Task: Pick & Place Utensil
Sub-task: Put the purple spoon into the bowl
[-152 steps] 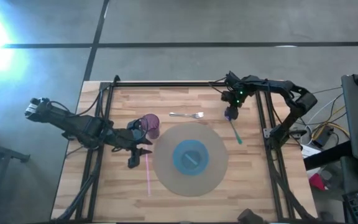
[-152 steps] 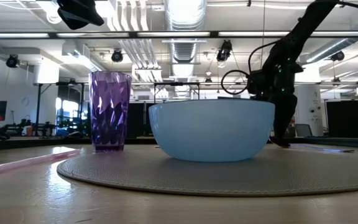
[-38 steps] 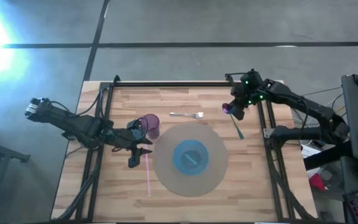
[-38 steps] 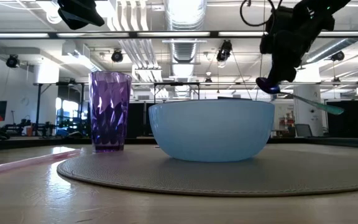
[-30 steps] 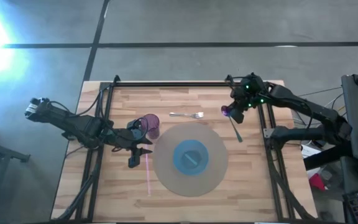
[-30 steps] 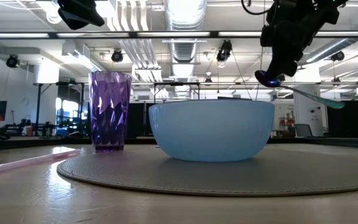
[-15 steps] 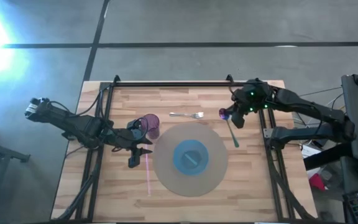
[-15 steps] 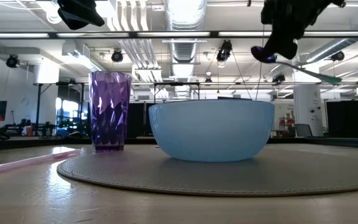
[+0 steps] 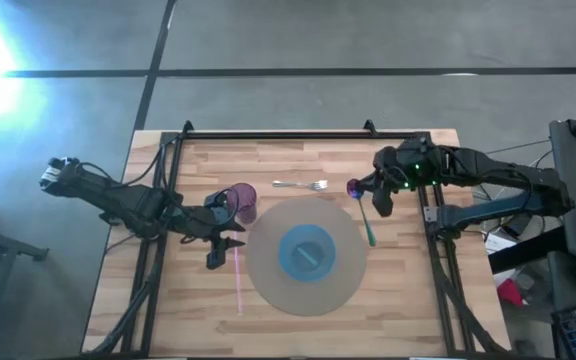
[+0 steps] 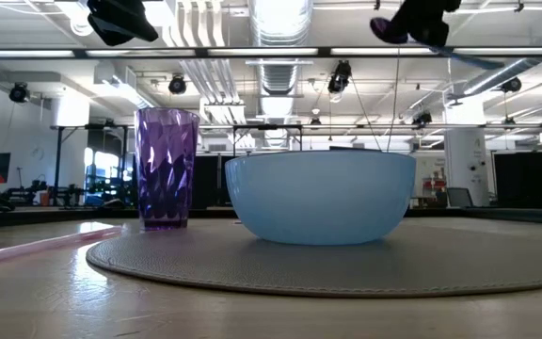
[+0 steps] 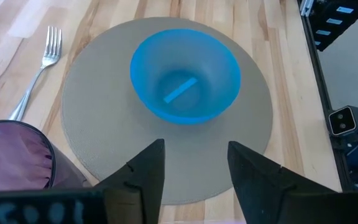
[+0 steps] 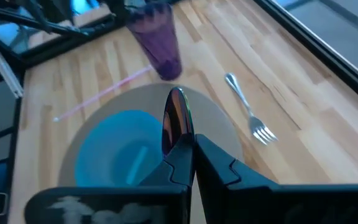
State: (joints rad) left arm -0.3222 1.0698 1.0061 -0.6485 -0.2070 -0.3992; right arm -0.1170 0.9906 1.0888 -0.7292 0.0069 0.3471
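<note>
A spoon with a purple bowl (image 12: 176,117) and a green handle (image 9: 368,225) hangs in the air right of the round grey mat (image 9: 268,275). My right gripper (image 9: 372,192) is shut on it. On the mat stands a blue bowl (image 9: 308,251). A metal fork (image 9: 301,184) lies on the wood beyond the mat. My left gripper (image 11: 194,168) waits open beside the purple cup (image 9: 243,203), at the mat's left edge, and touches nothing. My right gripper pinches the spoon's neck (image 12: 180,142), just behind the purple bowl, between its two shut fingers. The fingers come from the table's right and lie across the spoon. The spoon is lifted clear, high above the table, its green handle (image 10: 470,59) slanting a little down.
A pink straw (image 9: 238,275) lies on the wood left of the mat, near my left gripper. Black frame rails (image 9: 430,215) run along the table's left and right sides. Bare wood shows right of the mat and along the near edge.
My right gripper has risen with the spoon and drifted toward the table's left and near edges, closer to the mat. The spoon's green handle still points toward the near edge.
</note>
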